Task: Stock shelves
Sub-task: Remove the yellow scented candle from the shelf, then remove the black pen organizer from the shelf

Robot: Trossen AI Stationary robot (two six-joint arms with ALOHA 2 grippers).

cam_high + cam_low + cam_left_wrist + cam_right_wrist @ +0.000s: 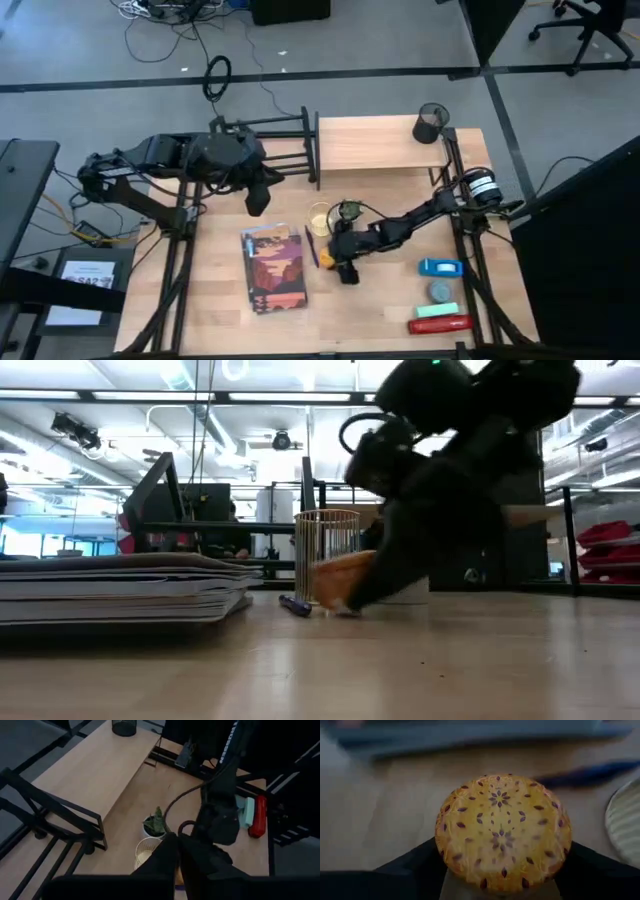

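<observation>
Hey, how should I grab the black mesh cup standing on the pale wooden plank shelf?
Pinch the black mesh cup by its rim, coming straight down: it stands upright, mouth open, at a corner of the pale wooden plank shelf. The right gripper is shut on a yellow patterned disc.

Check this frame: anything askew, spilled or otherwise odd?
Nothing spilled or damaged. The right gripper holds a patterned yellow disc low over the table beside the wire cup. Wooden shelf carries only a black mesh cup; the black rack looks empty. Left gripper hovers near it.
</observation>
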